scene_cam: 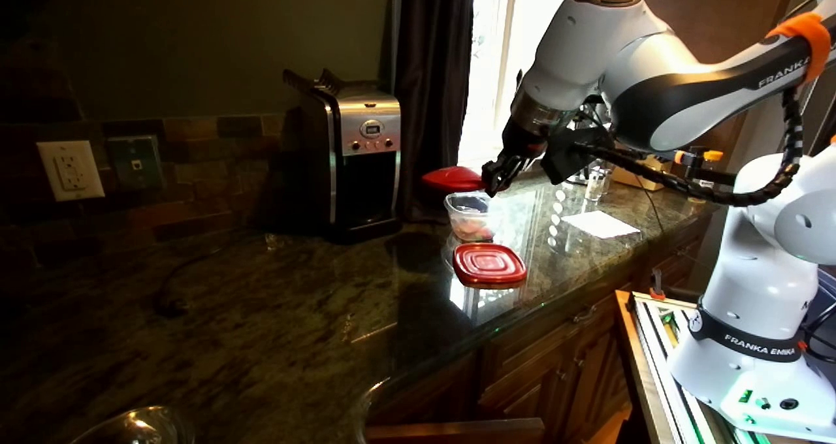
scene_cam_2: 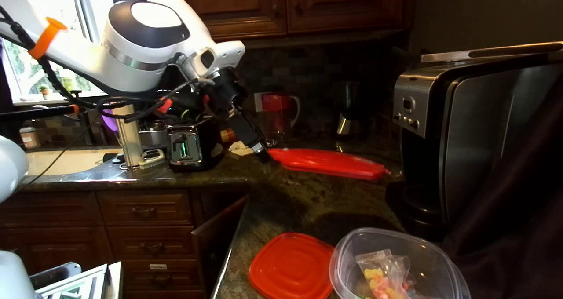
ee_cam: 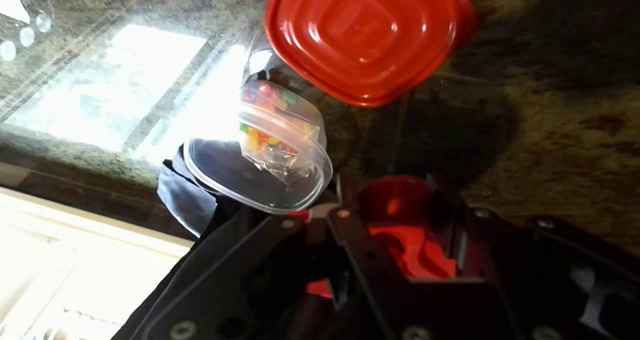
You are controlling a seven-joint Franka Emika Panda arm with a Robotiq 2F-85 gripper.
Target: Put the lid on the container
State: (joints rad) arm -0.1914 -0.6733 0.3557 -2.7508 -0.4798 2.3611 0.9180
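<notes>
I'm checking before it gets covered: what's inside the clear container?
Inside the clear container is a crinkled see-through bag, with small red, yellow, orange and green pieces apparently in it. What lies under the pieces is hidden.

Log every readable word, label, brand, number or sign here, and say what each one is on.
"FRANKA": on the robot arm, in an exterior view.
"FRANKA EMIKA": on the black band around the arm's base, same view.
Too small or blurred to read: the drawer label, the bottle label, the display on the silver-and-black machine.
Nothing readable on the flat red lid or the clear container.
</notes>
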